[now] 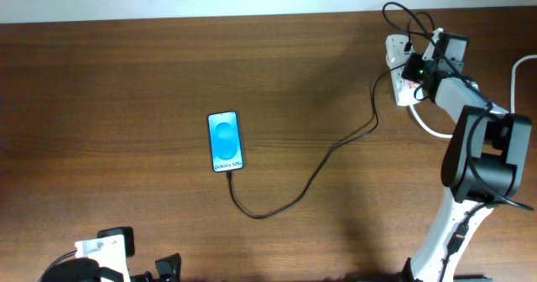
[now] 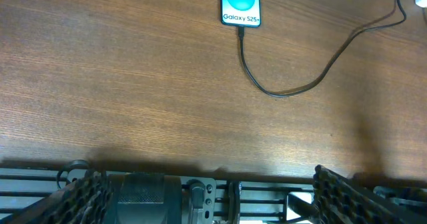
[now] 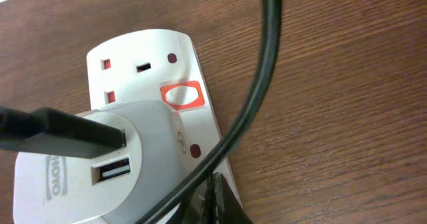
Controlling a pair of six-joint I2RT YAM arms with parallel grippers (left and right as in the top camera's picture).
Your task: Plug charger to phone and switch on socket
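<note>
The phone (image 1: pixel 226 141) lies flat mid-table with its blue screen lit; it also shows in the left wrist view (image 2: pixel 240 4). The thin black charger cable (image 1: pixel 310 177) runs from the phone's lower end across the table to a white adapter (image 3: pixel 100 164) plugged into the white socket (image 3: pixel 153 71) at the far right (image 1: pixel 401 79). A red-framed switch (image 3: pixel 181 95) shows on the socket. My right gripper (image 3: pixel 215 197) is shut, its tips pressed down at the socket's edge beside the cable. My left gripper (image 2: pixel 207 201) is open, raised at the table's front edge.
A thick white cord (image 1: pixel 430 124) leaves the socket and passes under the right arm toward the right edge. The right arm (image 1: pixel 478 160) reaches from the front right to the far right corner. Bare wood lies between the phone and the left gripper.
</note>
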